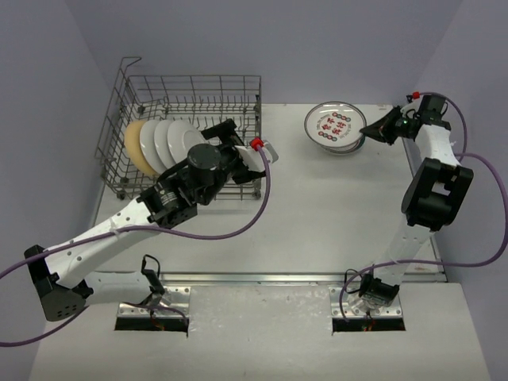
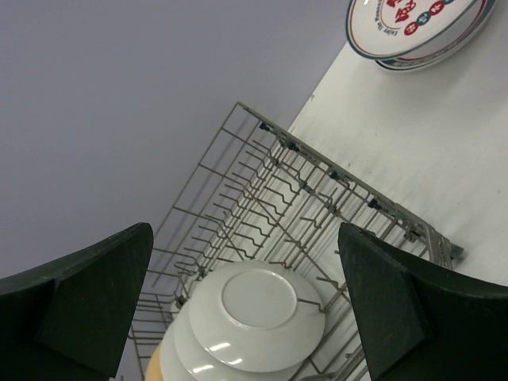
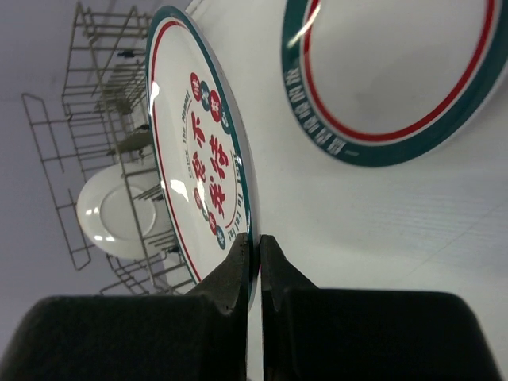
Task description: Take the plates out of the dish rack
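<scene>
Left tool (image 2: 244, 238): spread wide above white plates (image 2: 258, 313) standing in dish rack (image 2: 262, 182).
Right tool (image 3: 255, 242): pinching patterned plate (image 3: 198, 159) by its rim, over table (image 3: 357, 222).

A white surface (image 1: 333, 206) fills the middle, matte and evenly lit, with soft shadows. Plain lavender-grey walls close it in: the back wall (image 1: 262, 40) at 12 o'clock, one side wall (image 1: 40, 119) at 9 o'clock, the other side wall (image 1: 484, 48) at 3 o'clock. At 6 o'clock a metal strip (image 1: 262, 279) edges a pale grey panel (image 1: 262, 341).

Bright, even light; plate glare; sharp.
</scene>
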Controlling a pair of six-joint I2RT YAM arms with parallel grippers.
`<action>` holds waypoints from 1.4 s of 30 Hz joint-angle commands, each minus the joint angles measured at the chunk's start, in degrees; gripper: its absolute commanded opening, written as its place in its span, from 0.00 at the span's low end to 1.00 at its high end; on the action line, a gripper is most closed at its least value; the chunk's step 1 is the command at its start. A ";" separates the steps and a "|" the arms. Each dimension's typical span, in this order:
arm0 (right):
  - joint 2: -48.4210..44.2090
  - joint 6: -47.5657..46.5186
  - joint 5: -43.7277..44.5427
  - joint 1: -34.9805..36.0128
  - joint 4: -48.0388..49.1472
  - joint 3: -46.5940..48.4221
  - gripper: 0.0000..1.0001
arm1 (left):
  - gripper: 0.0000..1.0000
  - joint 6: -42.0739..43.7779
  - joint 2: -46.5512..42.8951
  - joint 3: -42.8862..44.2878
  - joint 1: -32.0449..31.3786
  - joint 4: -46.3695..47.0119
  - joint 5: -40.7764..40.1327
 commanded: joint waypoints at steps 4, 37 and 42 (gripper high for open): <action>5.77 1.16 7.30 -0.22 6.76 7.44 0.00 | 1.00 -16.29 -0.23 3.99 5.02 -6.93 2.83; 9.10 -14.64 40.65 9.77 -1.91 17.30 0.79 | 1.00 -21.04 -5.07 -0.55 11.49 -10.14 5.45; 5.92 -19.35 46.83 12.96 -2.76 17.18 0.86 | 1.00 -27.53 -3.33 2.62 14.78 -12.28 2.59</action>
